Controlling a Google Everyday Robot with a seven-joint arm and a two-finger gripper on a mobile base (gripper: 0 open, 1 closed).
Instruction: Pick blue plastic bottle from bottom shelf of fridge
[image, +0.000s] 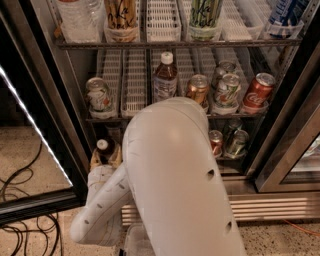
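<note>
The blue plastic bottle (102, 146), small with a white cap and dark drink, stands at the left of the bottom shelf (230, 162) of the fridge (287, 175). My gripper (106, 156) is at that shelf's front, with its tan fingers (94, 161) on either side of the bottle and closed on it. My gripper hides the bottle's lower part, and my big white arm link (175, 180) hides the middle of the shelf.
Three cans (236, 144) stand on the bottom shelf at the right. The shelf above holds a taller white-capped bottle (165, 77) and several cans (258, 90). The open black-framed glass door (35, 130) is at the left, with cables (20, 185) on the floor. The ribbed steel grille (280, 207) runs below.
</note>
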